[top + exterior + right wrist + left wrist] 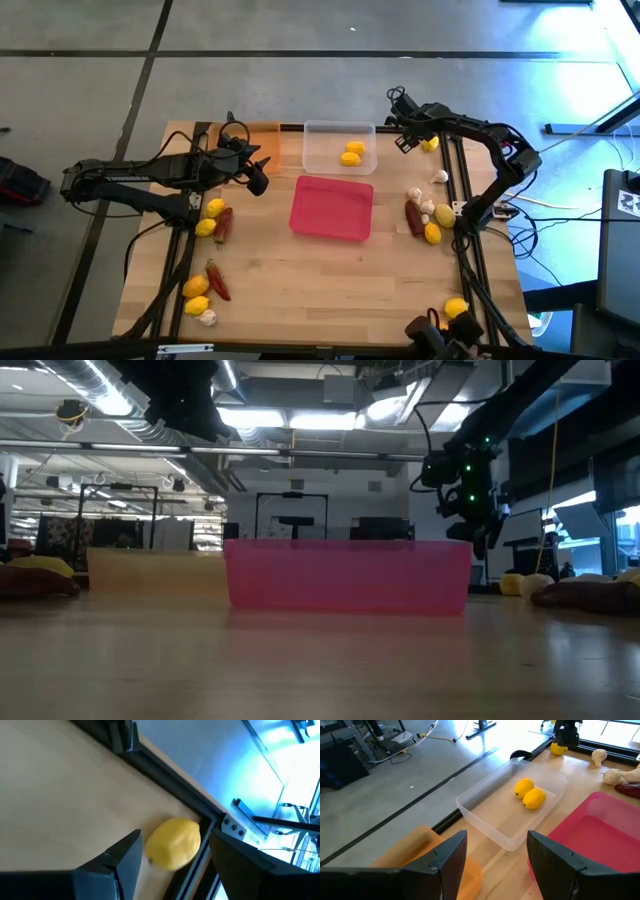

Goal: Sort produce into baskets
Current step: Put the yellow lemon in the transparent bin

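My right gripper (410, 138) is open at the table's far right, low over the wood. A yellow lemon (172, 842) lies on the table against the black rail, ahead of the fingers and between their lines; it also shows in the high view (430, 144). My left gripper (256, 177) is open and empty, above the table between the orange tray (415, 852) and the pink tray (332, 208). The clear tray (322, 150) holds two lemons (352, 152). The pink tray holds nothing.
Left of the trays lie lemons (210, 217), chilies (224, 225) and, nearer, a garlic bulb (207, 317). At the right lie garlic bulbs (422, 200), a chili (414, 217) and lemons (438, 224); one lemon (456, 308) is near the front edge. Black rails run along both sides.
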